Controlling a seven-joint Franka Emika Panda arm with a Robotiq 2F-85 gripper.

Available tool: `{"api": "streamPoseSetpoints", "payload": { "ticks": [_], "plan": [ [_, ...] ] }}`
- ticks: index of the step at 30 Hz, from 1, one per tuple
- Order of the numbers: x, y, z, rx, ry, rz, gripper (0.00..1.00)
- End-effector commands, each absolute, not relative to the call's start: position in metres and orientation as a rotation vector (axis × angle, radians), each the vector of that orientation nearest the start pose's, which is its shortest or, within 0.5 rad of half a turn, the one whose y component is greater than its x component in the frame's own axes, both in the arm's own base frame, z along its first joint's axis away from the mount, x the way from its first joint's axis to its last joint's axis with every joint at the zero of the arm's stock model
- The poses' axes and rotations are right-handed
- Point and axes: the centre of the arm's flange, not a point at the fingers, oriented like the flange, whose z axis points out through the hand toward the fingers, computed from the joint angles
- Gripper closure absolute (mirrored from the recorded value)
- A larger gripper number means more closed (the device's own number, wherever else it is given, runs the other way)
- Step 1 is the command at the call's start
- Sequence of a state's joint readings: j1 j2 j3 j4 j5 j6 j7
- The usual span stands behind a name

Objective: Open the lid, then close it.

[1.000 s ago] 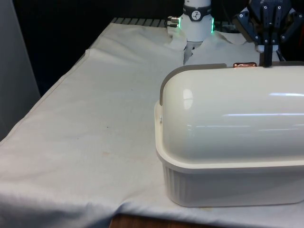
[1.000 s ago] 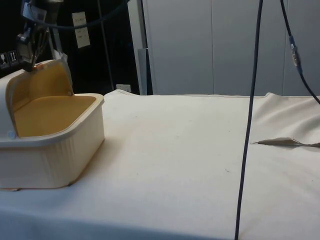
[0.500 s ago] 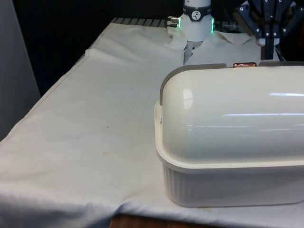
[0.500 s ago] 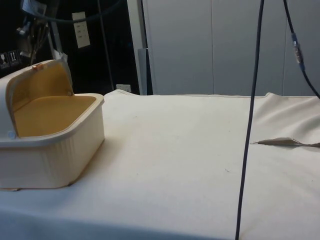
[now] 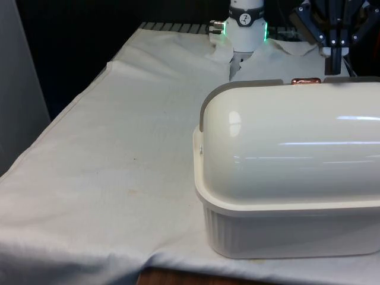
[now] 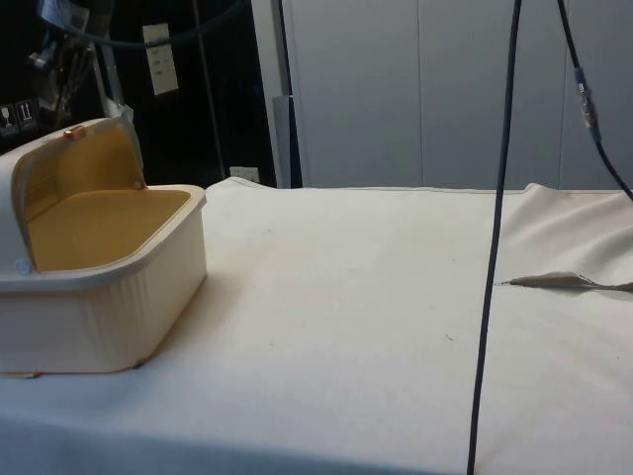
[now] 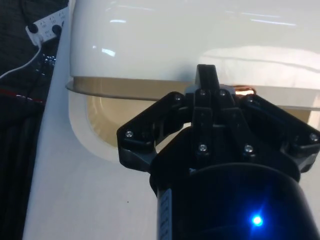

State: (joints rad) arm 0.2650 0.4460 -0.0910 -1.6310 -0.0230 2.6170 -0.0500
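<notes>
A cream bread box (image 5: 285, 231) stands on the front view's right, its rounded lid (image 5: 285, 142) rolled back over the top. The side view shows the box (image 6: 109, 297) open, with a yellowish inside (image 6: 89, 223). A copper handle (image 5: 306, 81) sits on the lid's upper edge (image 6: 72, 132). My gripper (image 5: 336, 63) hangs just above that edge, a little to the handle's right in the front view, touching nothing. Its fingers (image 7: 207, 80) are pressed together, shut on nothing, with the handle (image 7: 245, 91) just beyond them.
A black cable (image 6: 495, 247) hangs down in the side view's foreground. A fold in the white cloth (image 6: 564, 282) lies at the side view's right. Bare cloth (image 5: 119, 154) stretches across the front view's left. A power strip (image 7: 47, 22) lies beyond the table edge.
My gripper has risen from the lid's upper edge beside the copper handle to a short way above it. The lid has stayed open in the same place.
</notes>
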Motion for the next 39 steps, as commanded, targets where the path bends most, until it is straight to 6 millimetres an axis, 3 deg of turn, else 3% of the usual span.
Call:
{"api": "streamPoseSetpoints", "payload": {
  "ticks": [1,19,39],
  "plan": [
    [0.707,0.132,0.423,-3.023,-0.392,-0.859,1.00],
    [0.715,0.109,0.421,-3.041,-0.358,-0.868,1.00],
    [0.715,0.115,0.414,-3.043,-0.351,-0.856,1.00]
  ]
}}
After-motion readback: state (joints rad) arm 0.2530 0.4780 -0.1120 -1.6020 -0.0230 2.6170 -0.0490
